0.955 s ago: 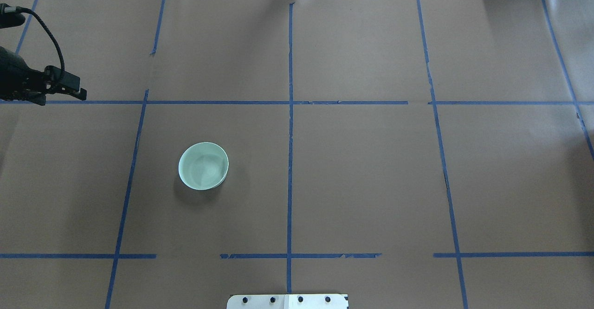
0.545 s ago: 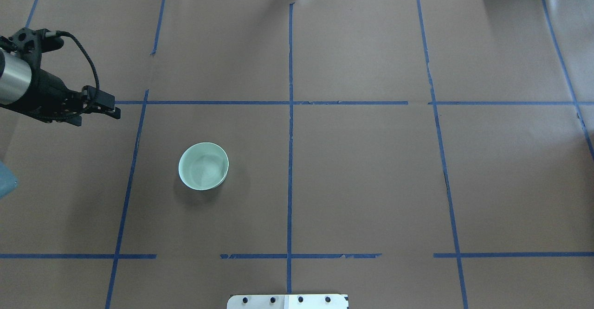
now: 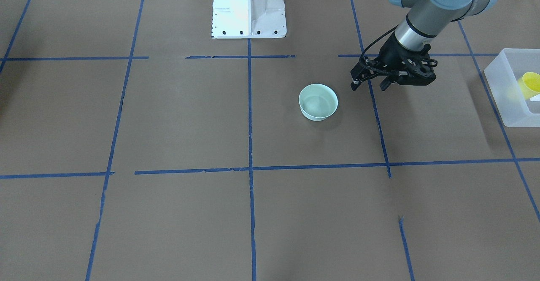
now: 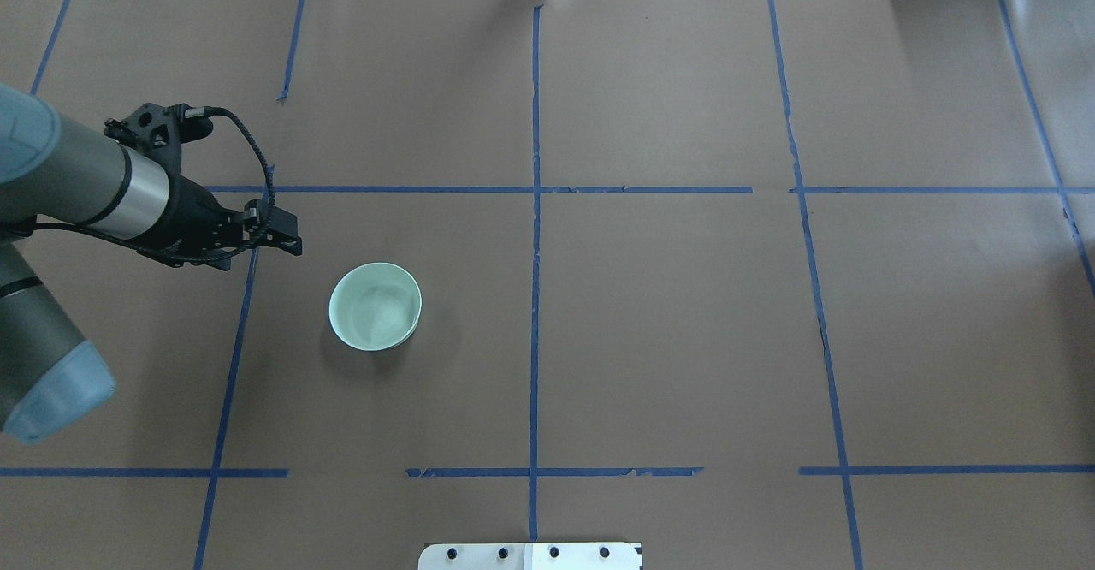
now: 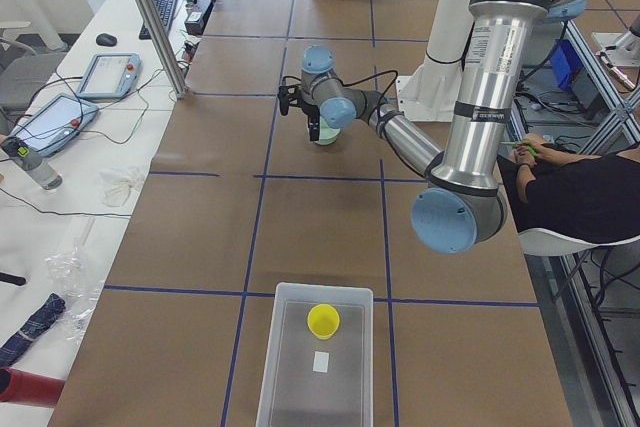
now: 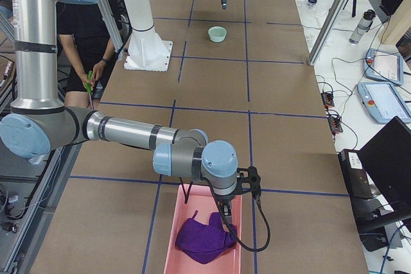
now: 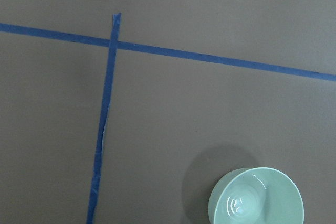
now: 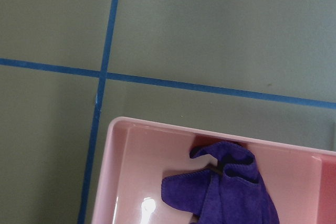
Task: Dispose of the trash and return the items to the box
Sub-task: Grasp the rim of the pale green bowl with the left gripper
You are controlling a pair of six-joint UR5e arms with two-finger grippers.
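Mint bowl sits upright left of centre in the overhead, nothing touching it. Yellow cup is in the box, bottom of the left-side view. My left gripper hangs just up-left of the bowl, fingers spread and empty, forearm reaching in from the left edge. Right gripper hovers over a pink tray; its fingers are spread.

Overhead: high behind the base, looking forward and down over the bench. Front-facing: from across, steep, base at top. Shared by the two: the mint bowl and tape grid. Side views: from either bench end, looking lengthwise — left one nearest the box, right one nearest the pink tray. Wrist views: close, straight down — bowl under left, tray under right.
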